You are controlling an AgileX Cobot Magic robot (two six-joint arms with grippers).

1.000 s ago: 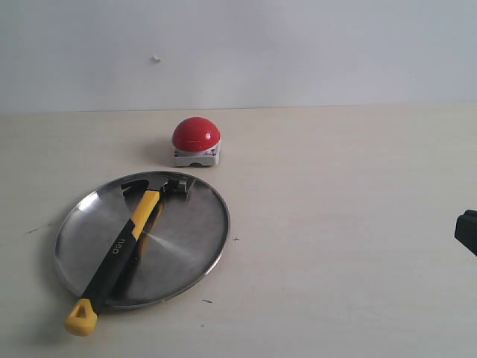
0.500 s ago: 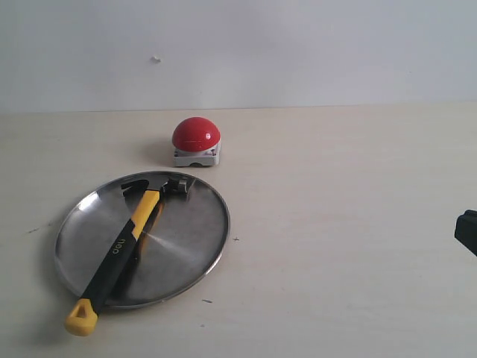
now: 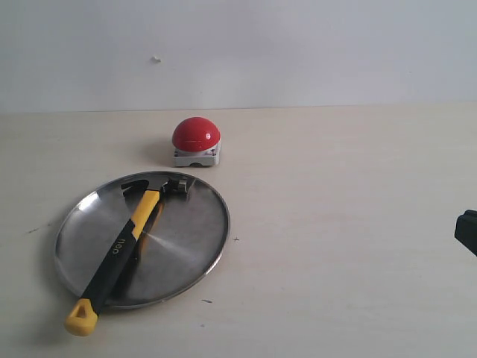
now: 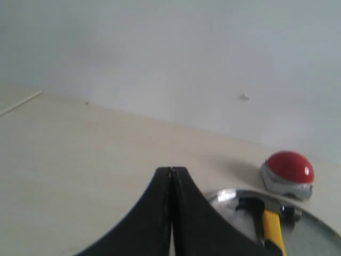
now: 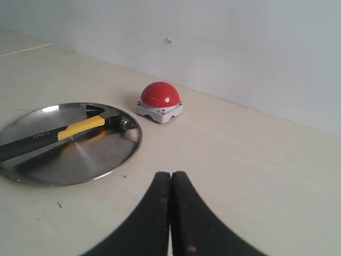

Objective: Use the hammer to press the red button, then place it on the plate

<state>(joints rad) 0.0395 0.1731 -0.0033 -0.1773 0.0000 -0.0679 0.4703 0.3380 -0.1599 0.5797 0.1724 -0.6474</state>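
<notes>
The hammer [image 3: 127, 237] lies across the silver plate [image 3: 190, 246], its dark head [image 3: 160, 186] near the far rim and its yellow looped end [image 3: 80, 318] hanging over the near rim. Behind the plate stands the red button [image 3: 196, 135] on its grey-white base. No gripper touches any of them. My left gripper [image 4: 171, 170] is shut and empty, back from the plate [image 4: 226, 198], with the hammer [image 4: 273, 226] and button [image 4: 289, 167] beyond it. My right gripper [image 5: 171, 175] is shut and empty, well to the right of the plate [image 5: 85, 160], hammer [image 5: 58, 134] and button [image 5: 160, 95].
A pale table [image 3: 343, 224] runs back to a plain white wall [image 3: 298, 52]. A black part of the right arm [image 3: 467, 231] shows at the right edge of the exterior view. Small dark specks mark the tabletop near the plate.
</notes>
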